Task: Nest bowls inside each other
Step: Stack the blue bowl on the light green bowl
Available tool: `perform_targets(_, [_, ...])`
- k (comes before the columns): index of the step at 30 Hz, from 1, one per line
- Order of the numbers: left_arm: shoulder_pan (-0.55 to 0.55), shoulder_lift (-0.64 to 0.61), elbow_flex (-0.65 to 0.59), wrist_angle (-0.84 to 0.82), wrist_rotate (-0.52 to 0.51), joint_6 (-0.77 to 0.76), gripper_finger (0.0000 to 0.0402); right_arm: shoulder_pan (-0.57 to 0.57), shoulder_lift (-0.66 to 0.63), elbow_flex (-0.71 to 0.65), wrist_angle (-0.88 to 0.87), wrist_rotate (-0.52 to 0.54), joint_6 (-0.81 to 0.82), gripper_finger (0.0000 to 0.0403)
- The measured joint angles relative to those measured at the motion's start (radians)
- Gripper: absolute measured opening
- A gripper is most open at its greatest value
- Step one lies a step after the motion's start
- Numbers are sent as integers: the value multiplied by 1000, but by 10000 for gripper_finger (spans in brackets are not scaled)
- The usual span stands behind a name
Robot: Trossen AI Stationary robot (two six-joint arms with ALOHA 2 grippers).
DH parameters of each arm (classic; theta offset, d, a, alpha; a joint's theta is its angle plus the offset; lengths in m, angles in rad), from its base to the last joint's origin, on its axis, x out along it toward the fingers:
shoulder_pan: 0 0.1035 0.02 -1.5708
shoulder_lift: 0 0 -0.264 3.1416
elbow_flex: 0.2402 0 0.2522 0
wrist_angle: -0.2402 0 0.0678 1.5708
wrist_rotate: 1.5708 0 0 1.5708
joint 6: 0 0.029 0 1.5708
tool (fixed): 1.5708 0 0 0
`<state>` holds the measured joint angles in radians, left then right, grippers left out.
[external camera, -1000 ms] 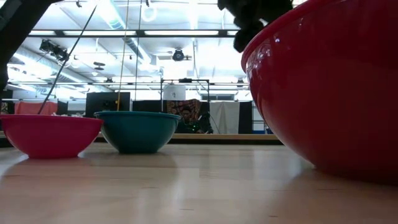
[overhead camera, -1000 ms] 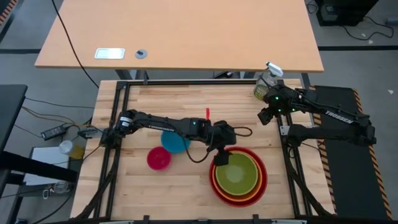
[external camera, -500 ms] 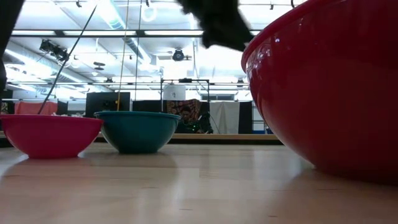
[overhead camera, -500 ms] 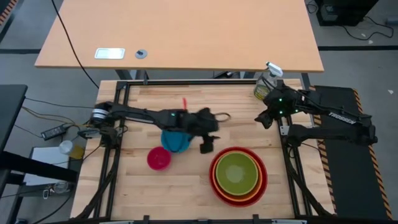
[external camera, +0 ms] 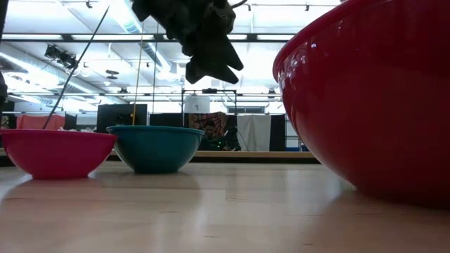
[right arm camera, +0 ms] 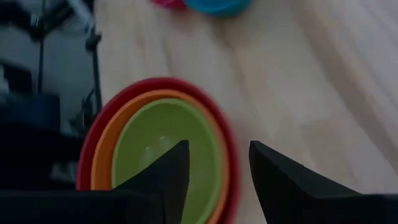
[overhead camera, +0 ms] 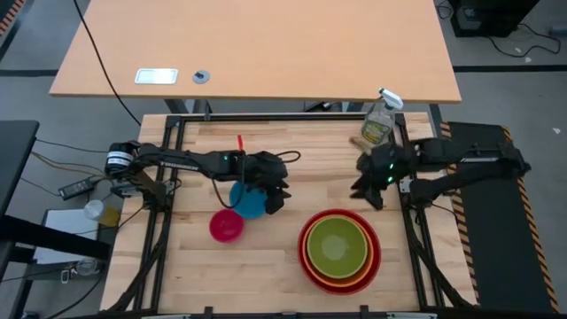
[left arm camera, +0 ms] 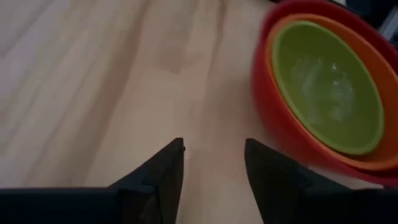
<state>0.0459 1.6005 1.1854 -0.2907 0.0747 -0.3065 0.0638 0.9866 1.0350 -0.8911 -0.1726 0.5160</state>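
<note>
While both claws gape empty, left claw (overhead camera: 276, 200) seemingly above blue bowl (overhead camera: 249, 201) rim.

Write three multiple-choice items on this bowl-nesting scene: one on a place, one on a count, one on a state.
1. Where is the left gripper?
A. Beside the blue bowl
B. Inside the green bowl
C. Over the spray bottle

2. How many bowls sit nested in one stack?
A. Two
B. Three
C. Five

3. What is the left gripper holding?
A. The pink bowl
B. The orange bowl
C. Nothing

Answers:
1. A: the high view shows it at the blue bowl's edge, on the side toward the stack.
2. B: green sits in orange, orange in the red bowl; blue and pink stand apart on the table.
3. C: the left wrist view shows only bare wood between its fingers.
</note>
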Motion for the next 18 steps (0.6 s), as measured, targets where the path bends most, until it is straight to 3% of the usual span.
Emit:
perform_targets(8, [0,-5,0,-10,-126,103,171,249,269,85,1,109,-9,173])
perform_targets(14, [-17,-59,0,-34,-176,159,171,351,399,86,-16,257,67,173])
perform_targets(18, [-64,-136,2,20,-291,272,171,374,467,86,-19,347,67,173])
